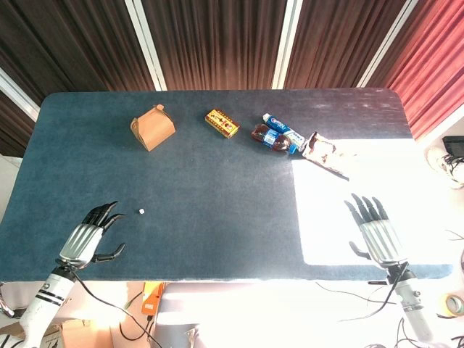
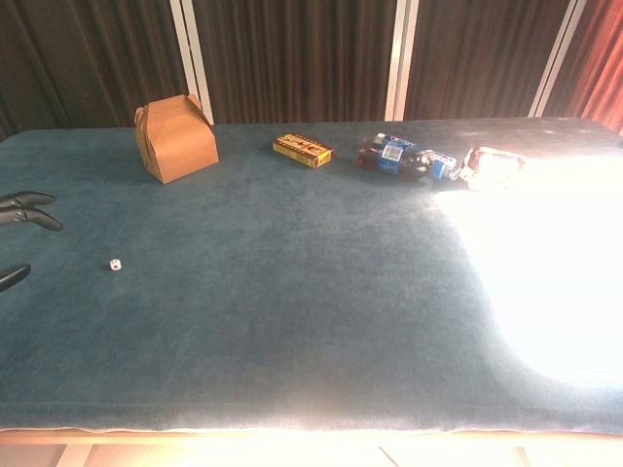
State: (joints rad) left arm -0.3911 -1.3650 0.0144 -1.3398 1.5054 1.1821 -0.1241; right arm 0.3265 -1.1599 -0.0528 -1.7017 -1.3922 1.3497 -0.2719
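My left hand (image 1: 93, 237) hovers open near the table's front left edge, fingers spread; only its fingertips (image 2: 29, 202) show in the chest view. A tiny white die (image 1: 142, 211) (image 2: 114, 264) lies on the cloth just right of it. My right hand (image 1: 378, 234) is open with fingers spread over the sunlit front right of the table, holding nothing; the chest view does not show it. Far back stand a brown paper box (image 1: 151, 127) (image 2: 175, 138), a yellow carton (image 1: 222, 122) (image 2: 303, 150), a bottle (image 1: 272, 138) (image 2: 391, 157), a toothpaste tube (image 1: 284, 129) and a snack wrapper (image 1: 324, 153) (image 2: 492, 167).
The table (image 1: 217, 188) is covered in dark blue cloth, with a bright sun patch over its right front. Dark curtains hang behind. An orange object (image 1: 151, 298) lies on the floor below the front edge.
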